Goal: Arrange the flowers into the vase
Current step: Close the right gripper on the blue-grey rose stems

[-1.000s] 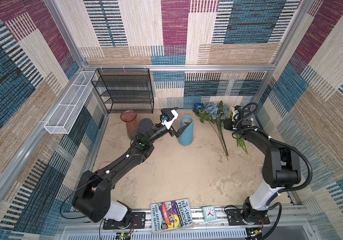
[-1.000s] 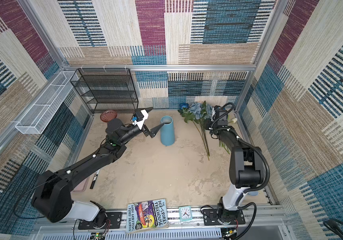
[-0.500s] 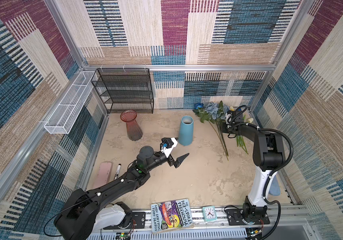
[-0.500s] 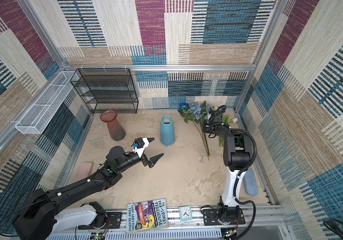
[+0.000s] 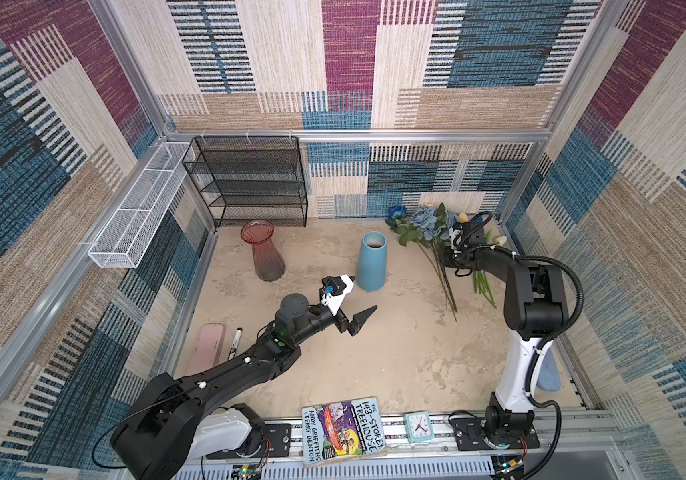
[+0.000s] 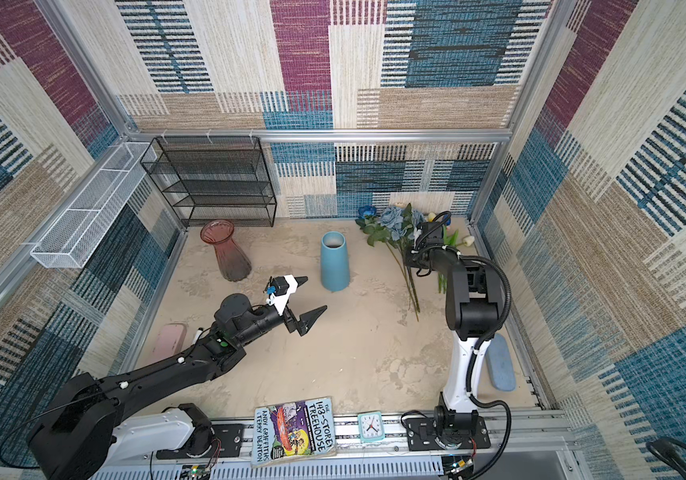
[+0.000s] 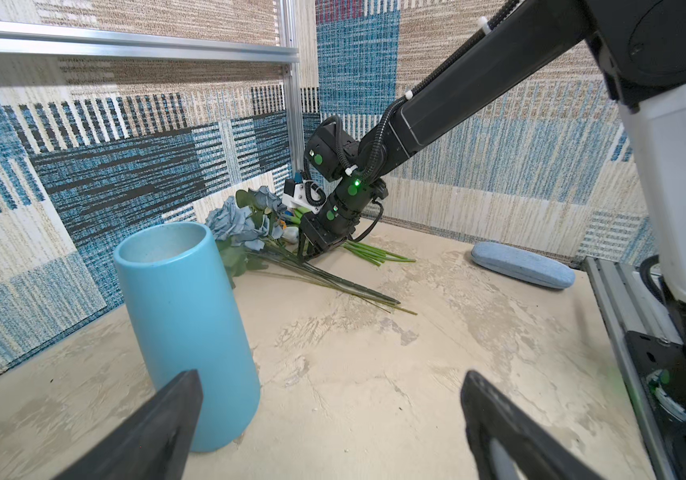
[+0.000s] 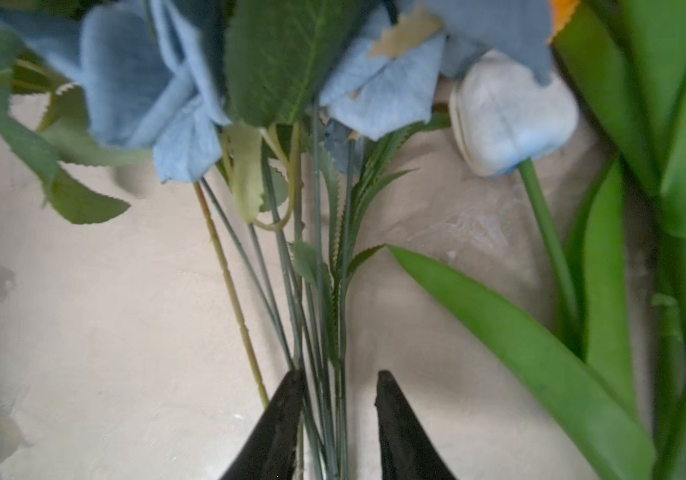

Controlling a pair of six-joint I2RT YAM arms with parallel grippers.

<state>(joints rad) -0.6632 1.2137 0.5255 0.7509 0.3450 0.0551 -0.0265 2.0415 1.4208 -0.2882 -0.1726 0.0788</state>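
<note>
The left pincer hangs above the worktop near the blue vase, jaws fully spread and empty. The right pincer is down at the flowers, jaws narrowly apart astride the dusty-blue bunch's stems. One finger touches them; a gap shows at the other. The flowers lie flat in the far right corner, apart from the vase.

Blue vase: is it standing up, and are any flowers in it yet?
Upright, nothing poking out: the blue vase stands on its base, while the flowers lie flat beside it.
</note>
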